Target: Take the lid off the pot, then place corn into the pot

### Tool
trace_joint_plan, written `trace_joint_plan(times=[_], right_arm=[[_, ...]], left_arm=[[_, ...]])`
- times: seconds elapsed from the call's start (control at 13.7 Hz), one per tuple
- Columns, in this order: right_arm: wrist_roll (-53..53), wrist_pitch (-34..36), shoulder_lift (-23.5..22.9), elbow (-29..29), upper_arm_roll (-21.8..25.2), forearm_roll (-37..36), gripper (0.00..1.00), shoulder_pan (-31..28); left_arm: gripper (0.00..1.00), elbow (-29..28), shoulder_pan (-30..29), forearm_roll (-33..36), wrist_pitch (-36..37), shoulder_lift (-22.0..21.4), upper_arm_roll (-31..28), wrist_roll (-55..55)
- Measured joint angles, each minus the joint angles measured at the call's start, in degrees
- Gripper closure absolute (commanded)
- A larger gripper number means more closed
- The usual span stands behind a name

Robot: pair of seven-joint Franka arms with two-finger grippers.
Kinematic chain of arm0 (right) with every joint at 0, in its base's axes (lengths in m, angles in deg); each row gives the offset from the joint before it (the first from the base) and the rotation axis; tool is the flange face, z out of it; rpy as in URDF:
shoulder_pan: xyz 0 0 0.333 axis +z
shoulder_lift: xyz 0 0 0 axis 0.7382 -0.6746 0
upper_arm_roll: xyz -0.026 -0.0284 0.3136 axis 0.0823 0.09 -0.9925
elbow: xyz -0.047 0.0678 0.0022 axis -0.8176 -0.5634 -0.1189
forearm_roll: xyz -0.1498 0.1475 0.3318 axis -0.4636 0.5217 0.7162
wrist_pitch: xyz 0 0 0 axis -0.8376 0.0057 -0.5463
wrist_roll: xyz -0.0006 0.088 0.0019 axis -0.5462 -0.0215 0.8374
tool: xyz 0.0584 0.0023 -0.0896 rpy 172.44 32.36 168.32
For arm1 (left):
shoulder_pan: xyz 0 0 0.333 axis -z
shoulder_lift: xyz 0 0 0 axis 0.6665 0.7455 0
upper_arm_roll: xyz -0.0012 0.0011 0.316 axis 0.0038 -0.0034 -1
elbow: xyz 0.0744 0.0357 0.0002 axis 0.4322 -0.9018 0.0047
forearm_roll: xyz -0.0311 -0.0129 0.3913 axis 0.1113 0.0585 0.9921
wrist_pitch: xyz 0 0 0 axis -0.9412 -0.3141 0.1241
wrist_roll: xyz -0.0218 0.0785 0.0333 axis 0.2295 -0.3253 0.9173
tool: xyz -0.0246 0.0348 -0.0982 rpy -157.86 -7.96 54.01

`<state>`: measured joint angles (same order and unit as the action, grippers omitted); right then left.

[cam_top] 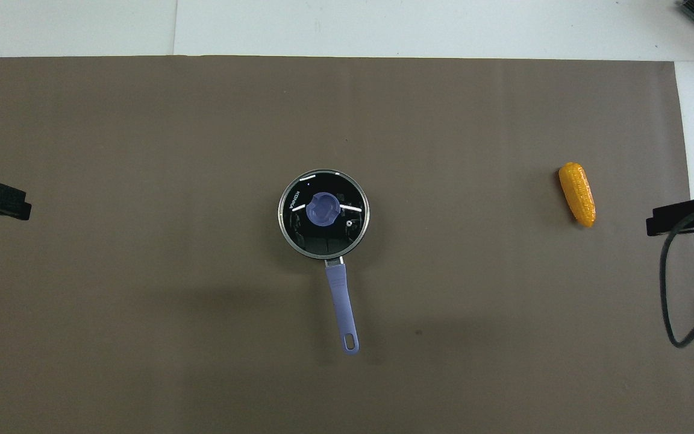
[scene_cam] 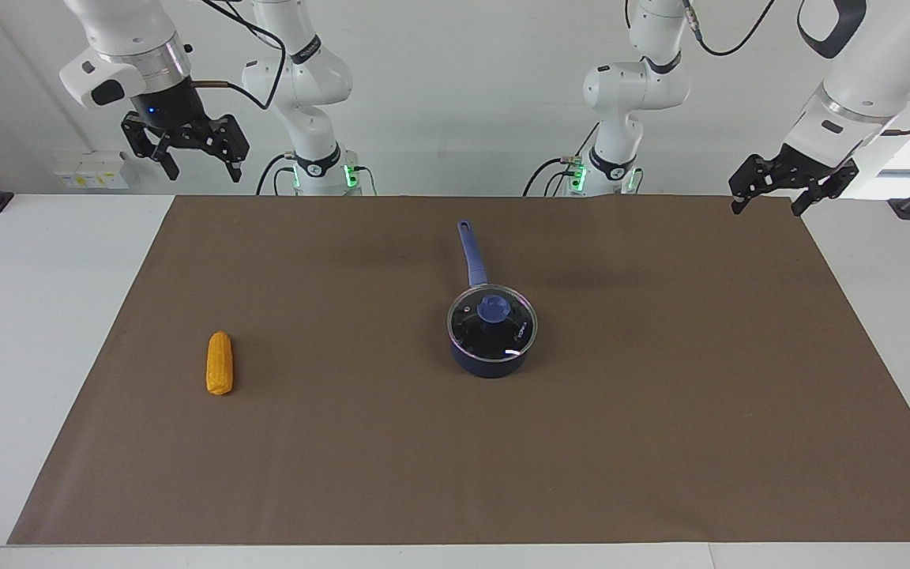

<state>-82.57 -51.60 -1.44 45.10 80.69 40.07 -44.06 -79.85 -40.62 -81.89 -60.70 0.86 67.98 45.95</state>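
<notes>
The pot (scene_cam: 490, 357) is seen mid-bench on the brown mat (scene_cam: 660, 411), with the lid (scene_cam: 492, 319) seated on it. The corn (scene_cam: 219, 363) is laid toward the right arm's end. The left gripper (scene_cam: 771, 197) and right gripper (scene_cam: 198, 162) are held raised, jaws apart, empty.

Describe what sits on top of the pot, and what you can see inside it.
The glass lid with its blue knob rests on the pot, covering its mouth. Through the glass only a dark inside and reflections show; whether anything lies at the bottom cannot be told.
</notes>
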Motion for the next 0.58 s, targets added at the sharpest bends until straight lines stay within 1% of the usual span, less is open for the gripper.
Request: trace_joint_plan(times=[0.36,0.58], right_arm=[[0.0,0.0,0.0,0.0,0.0,0.0,0.0,0.0],[0.0,0.0,0.0,0.0,0.0,0.0,0.0,0.0]], left_arm=[[0.0,-0.06,5.11,0.0,-0.13,0.88,0.22,0.78],[0.0,-0.33,8.85,-0.01,-1.59,1.93,0.33,4.87]])
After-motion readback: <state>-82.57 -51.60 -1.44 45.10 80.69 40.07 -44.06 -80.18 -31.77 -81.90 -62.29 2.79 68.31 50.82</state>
